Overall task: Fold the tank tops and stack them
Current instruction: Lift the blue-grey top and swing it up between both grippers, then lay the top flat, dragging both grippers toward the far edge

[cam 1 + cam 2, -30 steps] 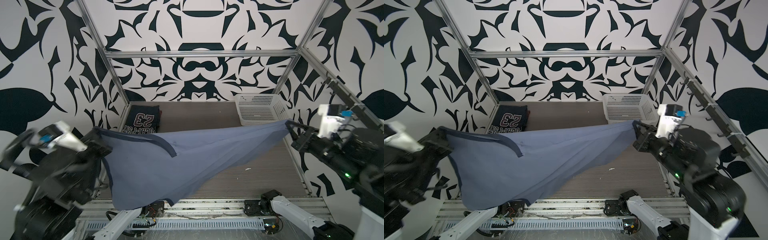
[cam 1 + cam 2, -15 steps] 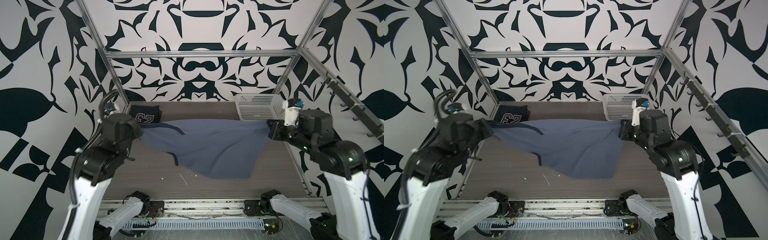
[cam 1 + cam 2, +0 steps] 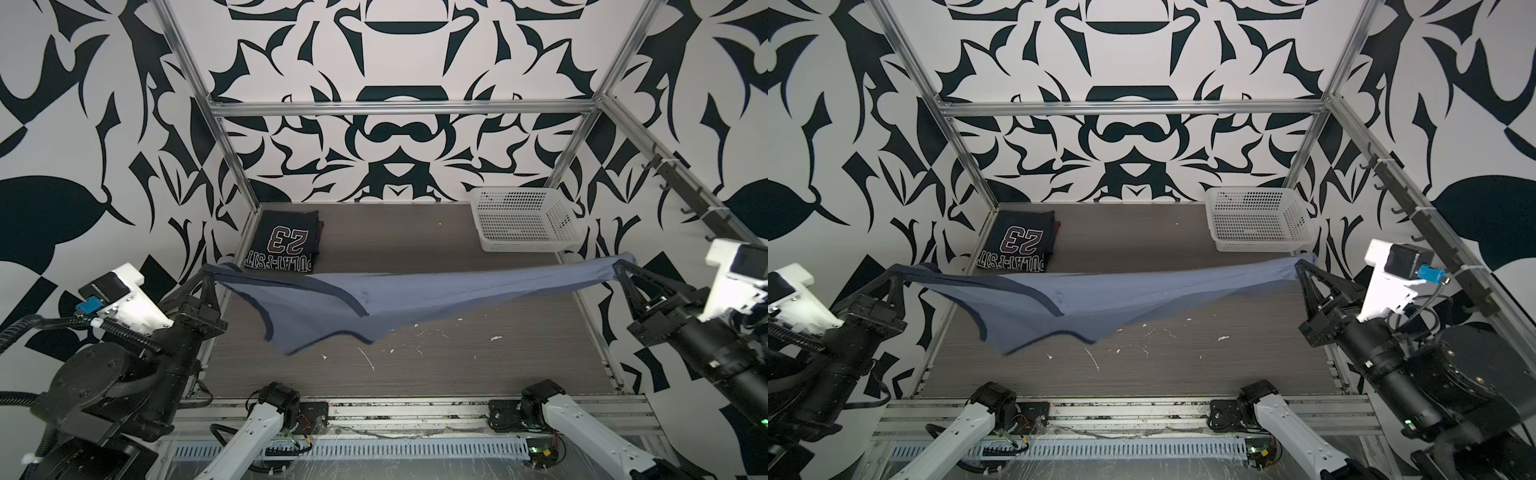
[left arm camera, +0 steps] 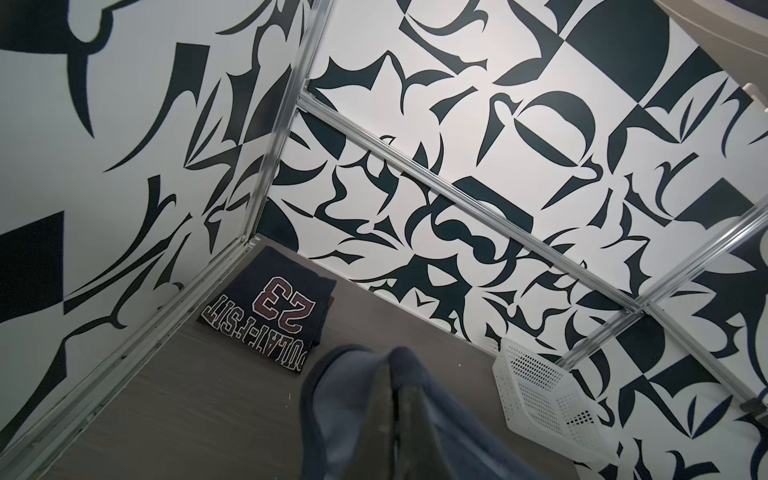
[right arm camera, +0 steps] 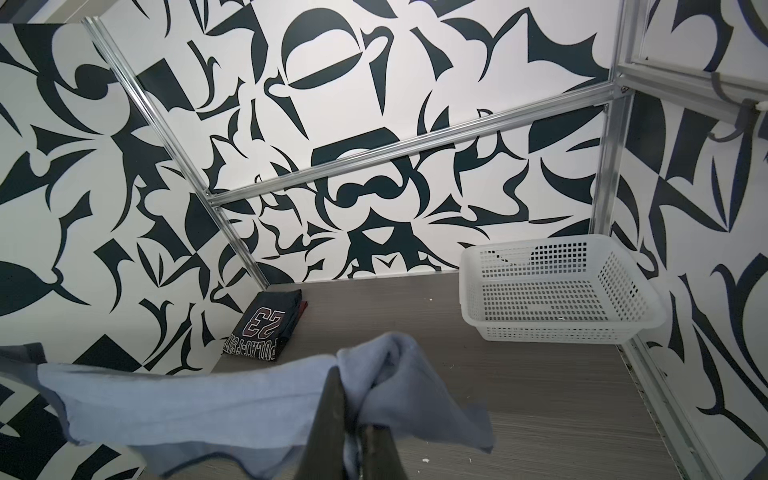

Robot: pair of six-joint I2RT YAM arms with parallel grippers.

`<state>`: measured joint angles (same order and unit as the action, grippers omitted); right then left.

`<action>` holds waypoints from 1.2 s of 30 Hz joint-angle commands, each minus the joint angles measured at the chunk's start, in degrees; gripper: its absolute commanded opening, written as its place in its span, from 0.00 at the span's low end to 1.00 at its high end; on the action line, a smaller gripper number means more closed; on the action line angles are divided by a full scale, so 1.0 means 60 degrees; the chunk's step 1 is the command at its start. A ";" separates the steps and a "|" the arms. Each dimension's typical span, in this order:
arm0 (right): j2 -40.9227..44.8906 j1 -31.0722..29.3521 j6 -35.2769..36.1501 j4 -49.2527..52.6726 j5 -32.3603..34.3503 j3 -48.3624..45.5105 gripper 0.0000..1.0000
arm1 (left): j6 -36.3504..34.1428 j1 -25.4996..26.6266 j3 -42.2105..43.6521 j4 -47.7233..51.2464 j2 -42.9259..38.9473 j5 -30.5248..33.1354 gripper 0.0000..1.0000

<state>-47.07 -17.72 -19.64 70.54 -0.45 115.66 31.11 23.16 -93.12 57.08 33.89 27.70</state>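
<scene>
- slate-blue tank top (image 3: 374,295): hung in the air between the two grippers, over the middle of the table (image 3: 457,365). a dark-bound edge sags at the left front, its lowest corner apparently just above the wood.
- left gripper (image 3: 206,272): jaws closed on the left end of the cloth, beside the left frame rail.
- right gripper (image 3: 621,266): jaws closed on the bunched right end.
- step in hand, as judged: laying the cloth out flat for folding. keep both ends level and taut and lower them together, so the hanging part lands first and no loop tucks under.
- navy tank top (image 3: 286,247): folded, "23" print up, back left corner. likely base of the stack.
- basket (image 3: 523,224): white, perforated, back right corner.
- in the way: the left end hangs just in front of the navy tank top and the right end near the basket's front wall, so laying too far back risks draping over either.
- white flecks (image 3: 368,359): scattered on the front of the table, likely harmless.
</scene>
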 commanded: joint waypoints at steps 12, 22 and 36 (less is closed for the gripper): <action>-0.4171 0.0077 0.0218 -0.4764 0.0782 -0.6304 0.00 | 0.2065 -0.1697 0.3515 -0.0087 0.6829 0.0920 0.00; -0.9208 0.0706 -0.0359 -0.5711 0.0101 -0.4731 0.00 | 0.1360 -0.2857 0.1621 -0.1201 1.1956 -0.0265 0.11; -1.0377 0.1084 -0.0404 -0.5761 0.0042 -0.3807 0.00 | 0.1370 -0.0527 0.2016 -0.1505 1.0756 -0.2293 0.75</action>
<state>-110.63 -11.64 -21.30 36.84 -0.67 90.80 38.22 16.32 -84.07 48.99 99.92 21.30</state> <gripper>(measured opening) 0.055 0.750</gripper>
